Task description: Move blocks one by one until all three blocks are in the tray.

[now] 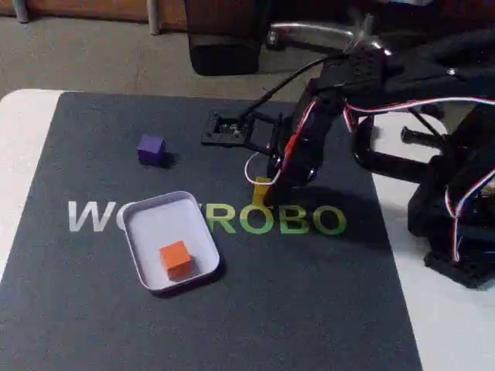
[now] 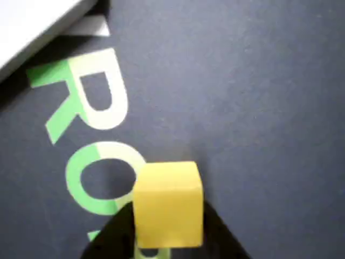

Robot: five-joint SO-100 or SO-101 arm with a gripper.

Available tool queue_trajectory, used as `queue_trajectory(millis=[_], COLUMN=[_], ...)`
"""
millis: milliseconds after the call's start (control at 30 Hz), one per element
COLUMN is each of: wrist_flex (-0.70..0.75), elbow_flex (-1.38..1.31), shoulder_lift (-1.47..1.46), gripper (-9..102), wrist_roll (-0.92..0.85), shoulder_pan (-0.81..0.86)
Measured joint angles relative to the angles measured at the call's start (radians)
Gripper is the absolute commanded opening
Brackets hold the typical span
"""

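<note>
Tool (image 1: 267, 189) grips yellow block (image 2: 168, 202); orange block (image 1: 176, 259) in tray (image 1: 147, 220)

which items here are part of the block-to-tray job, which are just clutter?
Job: orange block in the tray; purple block on the mat; yellow block between the gripper jaws.

Clutter: black mat with green lettering; chair base behind.
</note>
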Motion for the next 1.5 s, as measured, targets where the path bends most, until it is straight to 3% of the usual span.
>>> queue_trajectory(millis=[533, 900, 1167, 1500], wrist_flex=[-0.259, -0.288, -0.29, -0.29], elbow_flex=[-0.044, -0.316, -0.341, -0.342], shoulder_lift=[0.189, -0.12, -0.178, -0.195], gripper=[-8, -7, -5, 16], wrist_roll=[0.382, 0.408, 0.356, 0.288], shoulder_pan=[-0.219, -0.239, -0.219, -0.204])
